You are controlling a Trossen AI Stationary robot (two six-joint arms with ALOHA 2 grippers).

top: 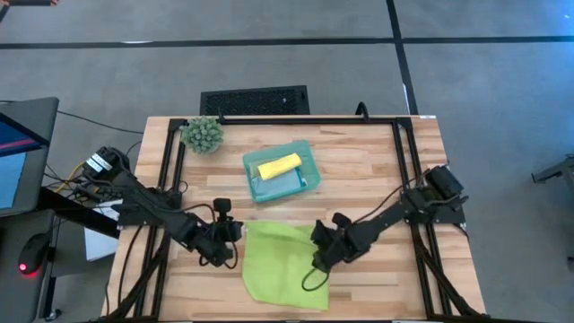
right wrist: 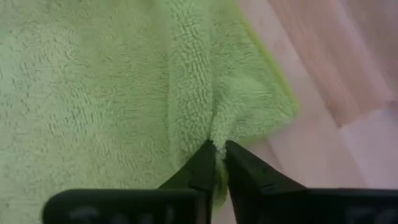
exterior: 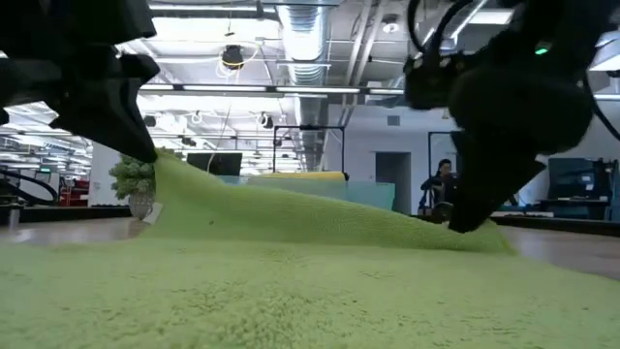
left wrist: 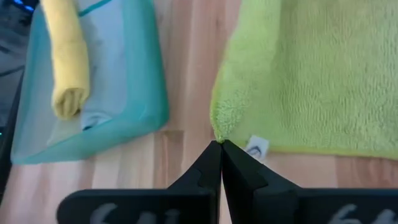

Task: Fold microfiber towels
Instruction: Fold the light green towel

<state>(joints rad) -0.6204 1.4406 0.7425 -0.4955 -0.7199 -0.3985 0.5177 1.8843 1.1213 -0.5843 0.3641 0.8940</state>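
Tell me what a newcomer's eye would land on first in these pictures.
The lime green towel lies spread at the table's near middle, with the left pincer shut on its corner by the tag and the right pincer pinching a fold at the opposite edge. Behind it a teal tray holds a rolled yellow towel, and a spiky plant ball sits at the far left corner.

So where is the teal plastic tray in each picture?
High view: the teal plastic tray sits mid-table, behind the lime green fluffy towel.
Low view: only a pale teal strip shows past the towel's raised edge.
Left wrist view: fills the upper left, holding a rolled yellow towel.
Right wrist view: not in it.
Shared landmark: the lime towel.
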